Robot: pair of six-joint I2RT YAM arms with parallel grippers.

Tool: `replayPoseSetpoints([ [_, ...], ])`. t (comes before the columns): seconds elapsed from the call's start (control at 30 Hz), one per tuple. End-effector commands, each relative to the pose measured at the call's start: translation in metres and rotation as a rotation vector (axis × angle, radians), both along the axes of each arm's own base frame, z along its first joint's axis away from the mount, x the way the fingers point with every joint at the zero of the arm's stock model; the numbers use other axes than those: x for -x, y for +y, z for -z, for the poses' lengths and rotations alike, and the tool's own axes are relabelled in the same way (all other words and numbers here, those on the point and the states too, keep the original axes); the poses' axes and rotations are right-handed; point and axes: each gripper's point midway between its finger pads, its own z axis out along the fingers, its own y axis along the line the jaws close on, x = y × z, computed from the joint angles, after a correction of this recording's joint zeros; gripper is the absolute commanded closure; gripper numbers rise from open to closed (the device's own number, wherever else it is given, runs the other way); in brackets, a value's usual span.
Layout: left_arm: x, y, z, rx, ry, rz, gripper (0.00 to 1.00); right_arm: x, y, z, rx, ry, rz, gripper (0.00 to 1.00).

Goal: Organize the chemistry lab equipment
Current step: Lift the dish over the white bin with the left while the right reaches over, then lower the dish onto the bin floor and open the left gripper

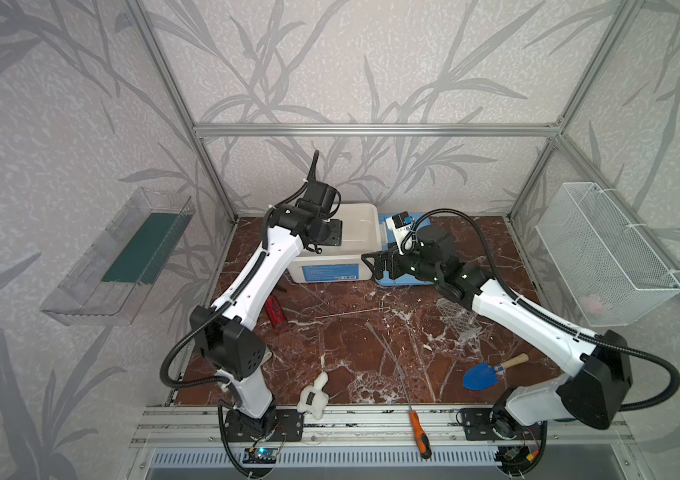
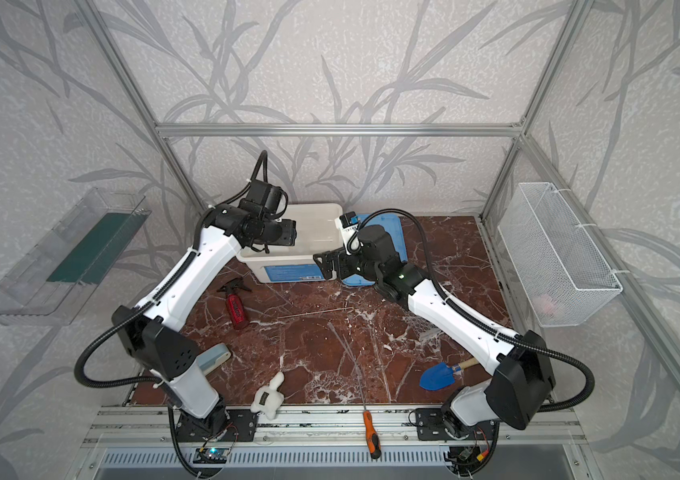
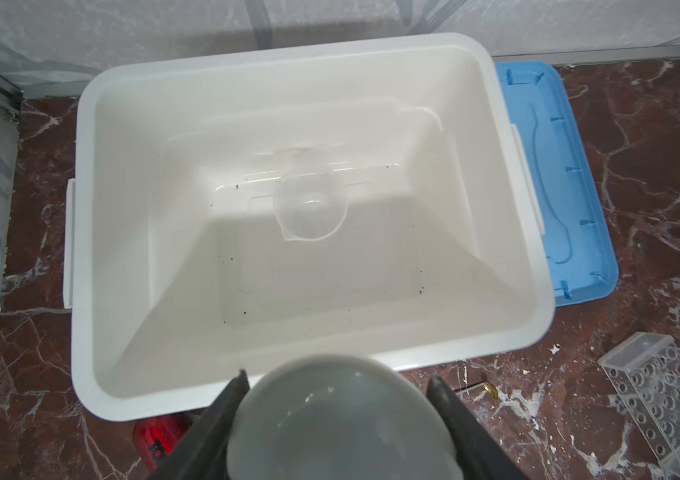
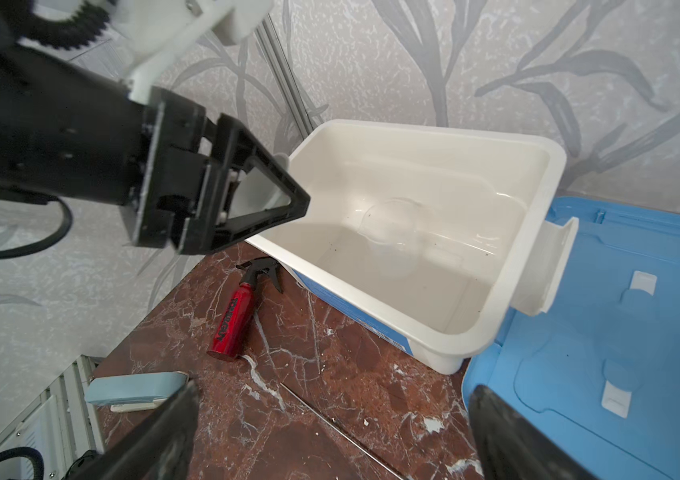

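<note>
My left gripper is shut on the small white round dish and holds it above the near rim of the white bin. A clear beaker lies inside that bin. In both top views the left gripper hangs over the bin's left part. The right gripper stands open and empty above the table, between the bin and the blue lid. A thin clear rod lies on the table's middle. The clear tube rack lies tipped over, partly under the right arm.
A red spray bottle lies in front of the bin. A blue trowel, an orange screwdriver and a white plush toy sit near the front edge. A wire basket hangs on the right wall and a clear shelf on the left.
</note>
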Motion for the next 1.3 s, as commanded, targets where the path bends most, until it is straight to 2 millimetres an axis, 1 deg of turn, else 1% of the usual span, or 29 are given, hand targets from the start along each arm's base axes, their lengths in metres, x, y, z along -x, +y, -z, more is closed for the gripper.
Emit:
replayPoseSetpoints([
  [0.0, 0.001, 0.007, 0.000, -0.057, 0.045, 0.010, 0.50, -0.013, 0.009, -0.012, -0.031, 0.006, -0.002, 0.01],
  [0.13, -0.019, 0.016, 0.005, -0.084, 0.058, -0.022, 0.50, -0.028, 0.016, -0.007, -0.037, 0.045, 0.005, 0.01],
  [0.2, -0.030, 0.025, 0.010, -0.108, 0.065, -0.043, 0.50, -0.035, 0.021, -0.006, -0.026, 0.047, 0.002, 0.01],
  [0.3, -0.046, 0.045, 0.028, -0.134, 0.111, -0.092, 0.51, -0.045, 0.030, -0.001, 0.011, 0.066, -0.007, 0.01],
  [0.33, -0.050, 0.051, 0.035, -0.136, 0.124, -0.104, 0.51, -0.050, 0.035, 0.009, 0.027, 0.090, -0.013, 0.01],
  [0.37, -0.054, 0.057, 0.041, -0.141, 0.136, -0.116, 0.51, -0.053, 0.039, 0.013, 0.035, 0.102, -0.023, 0.01],
  [0.47, -0.059, 0.071, 0.056, -0.166, 0.182, -0.137, 0.51, -0.061, 0.051, 0.021, 0.065, 0.134, -0.053, 0.01],
  [0.6, -0.062, 0.074, 0.074, -0.199, 0.227, -0.125, 0.51, -0.072, 0.061, 0.034, 0.101, 0.159, -0.071, 0.01],
  [0.73, -0.064, 0.082, 0.101, -0.267, 0.288, -0.126, 0.51, -0.081, 0.065, 0.042, 0.116, 0.159, -0.063, 0.01],
  [0.83, -0.063, 0.083, 0.118, -0.281, 0.336, -0.129, 0.51, -0.089, 0.065, 0.044, 0.104, 0.151, -0.051, 0.01],
  [0.93, -0.064, 0.080, 0.132, -0.271, 0.368, -0.128, 0.52, -0.094, 0.068, 0.045, 0.092, 0.162, -0.057, 0.01],
  [1.1, -0.066, 0.080, 0.154, -0.283, 0.409, -0.123, 0.52, -0.096, 0.074, 0.044, 0.086, 0.162, -0.077, 0.01],
  [1.27, -0.066, 0.080, 0.175, -0.273, 0.445, -0.130, 0.52, -0.099, 0.074, 0.046, 0.086, 0.160, -0.067, 0.01],
])
